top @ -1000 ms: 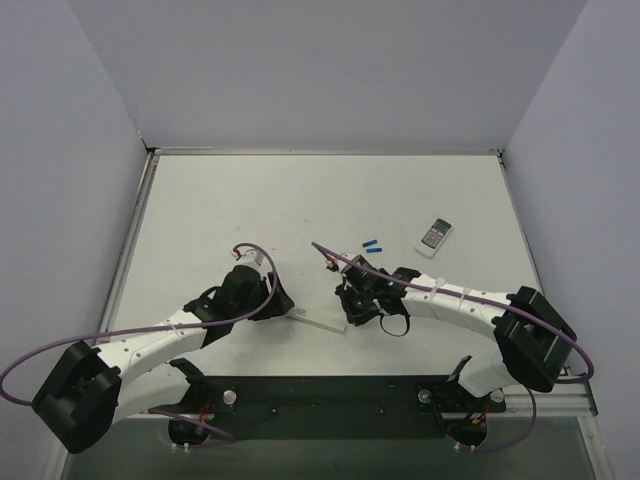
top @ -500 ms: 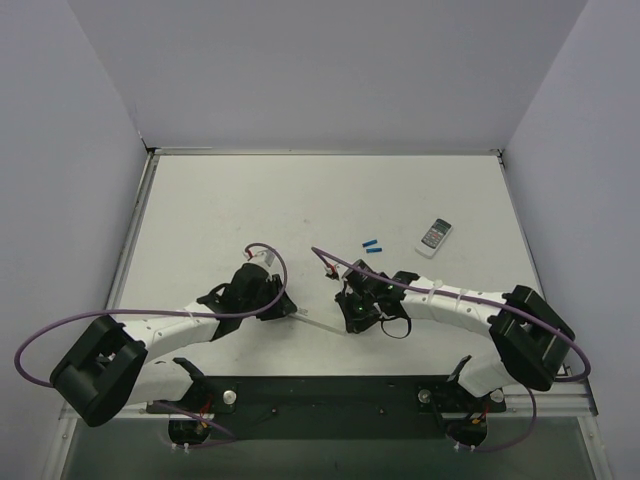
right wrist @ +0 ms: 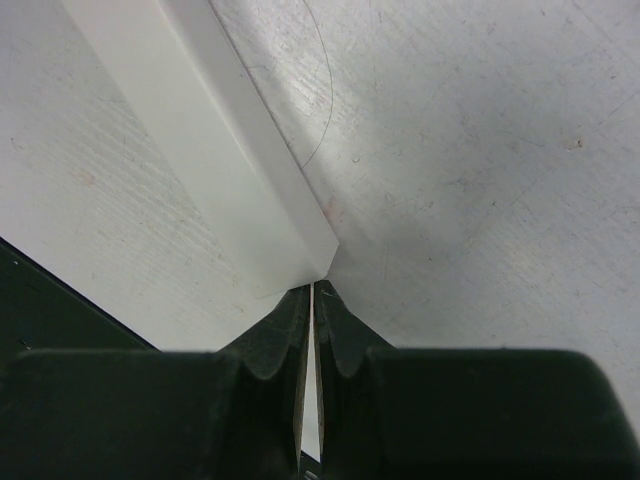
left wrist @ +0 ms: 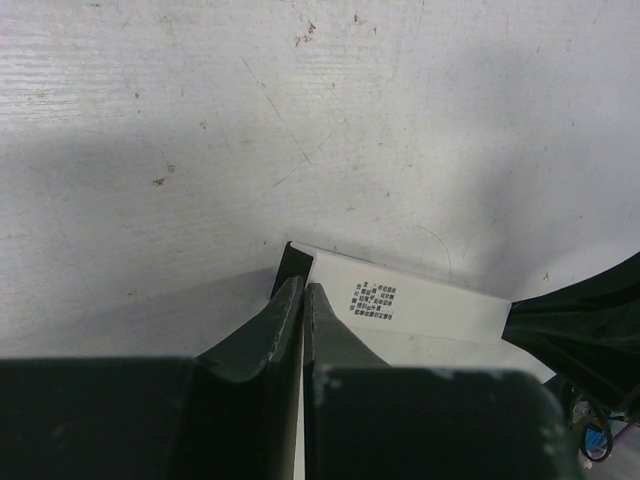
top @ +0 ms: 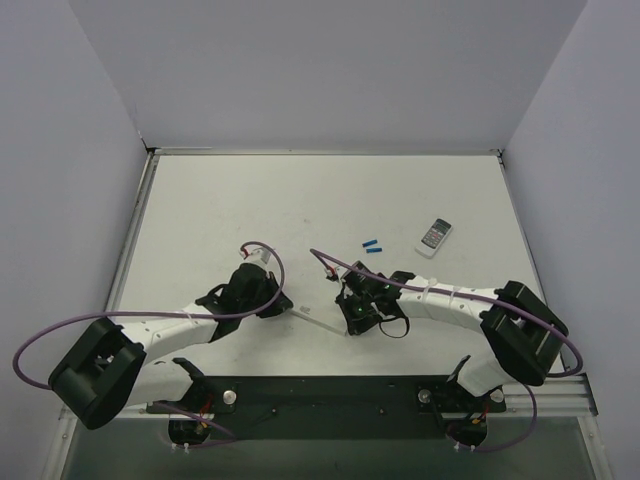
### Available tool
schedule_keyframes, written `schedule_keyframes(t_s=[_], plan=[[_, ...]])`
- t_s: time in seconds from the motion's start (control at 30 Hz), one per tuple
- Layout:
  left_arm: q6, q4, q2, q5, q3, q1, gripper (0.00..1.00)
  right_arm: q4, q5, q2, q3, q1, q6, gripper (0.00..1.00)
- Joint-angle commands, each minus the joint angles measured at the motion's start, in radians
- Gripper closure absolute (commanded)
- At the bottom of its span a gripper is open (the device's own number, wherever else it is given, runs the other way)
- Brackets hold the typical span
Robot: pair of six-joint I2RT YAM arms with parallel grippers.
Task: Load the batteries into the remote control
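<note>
The remote control is a slim white bar lying flat near the table's front, between my two grippers. My left gripper is shut, its tips at the bar's left end. In the left wrist view the remote control shows a small printed label, and the left gripper meets its dark end. My right gripper is shut at the other end. In the right wrist view the right gripper touches the corner of the remote control. Two blue batteries lie apart, farther back.
A wider white-grey remote with a button pad lies at the back right, just right of the batteries. Purple cables loop over both arms. The table's side rails and white walls bound the surface.
My left gripper has moved right to the remote's left end and its jaws have gone from open to shut. The right gripper has hardly moved.
</note>
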Motion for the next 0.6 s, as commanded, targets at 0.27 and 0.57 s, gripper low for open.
schedule_keyframes(t_s=[0.27, 0.57], plan=[[0.004, -0.145, -0.237, -0.008, -0.020, 0.146, 0.62, -0.016, 0.234, -0.110, 0.084, -0.114, 0.019, 0.83], [0.100, -0.472, -0.597, -0.155, 0.106, 0.354, 0.16, -0.142, 0.333, -0.348, 0.136, -0.293, 0.030, 0.32]])
